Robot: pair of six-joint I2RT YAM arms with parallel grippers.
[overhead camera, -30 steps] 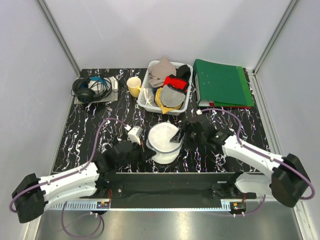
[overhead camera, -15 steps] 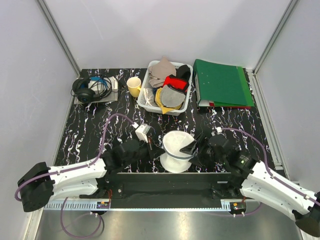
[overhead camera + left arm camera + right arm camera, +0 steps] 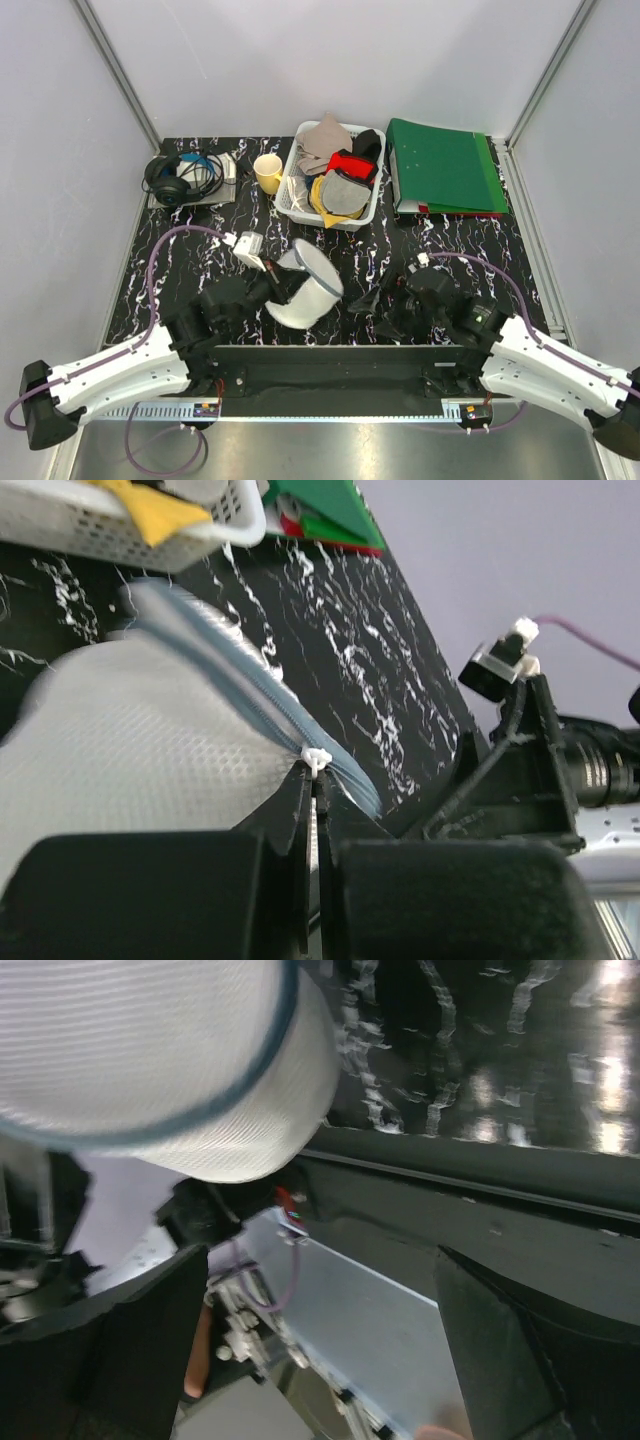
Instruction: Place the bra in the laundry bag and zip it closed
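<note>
Table (image 3: 460,250): black with white marbling, under both grippers; both arms reach out over its near half.
Green folder (image 3: 440,165): flat at the back, well beyond the right gripper and far from the left one.
Basket (image 3: 296,213): white lattice, heaped with grey, red and yellow garments, beyond both grippers and about midway between them.
Laundry bag (image 3: 308,285) (image 3: 130,750) (image 3: 150,1050): white mesh drum, tilted on edge, hanging from the left gripper's tips and just to the left of the right gripper, without touching it. Whether its lower edge meets the table cannot be told.
Headphones (image 3: 170,180): dark, on a grey pad, far beyond the left gripper and off to its left.
Right gripper (image 3: 378,298) (image 3: 320,1252): jaws spread wide, holding nothing, pointed at the bag.
Left gripper (image 3: 272,290) (image 3: 312,780): jaws pressed together, pinching the zip pull.
Yellow cup (image 3: 267,172): upright, beyond the left gripper, just left of the basket.
Zip pull (image 3: 316,759): small white tab on the bag's blue-grey zip, right at the left fingertips.
</note>
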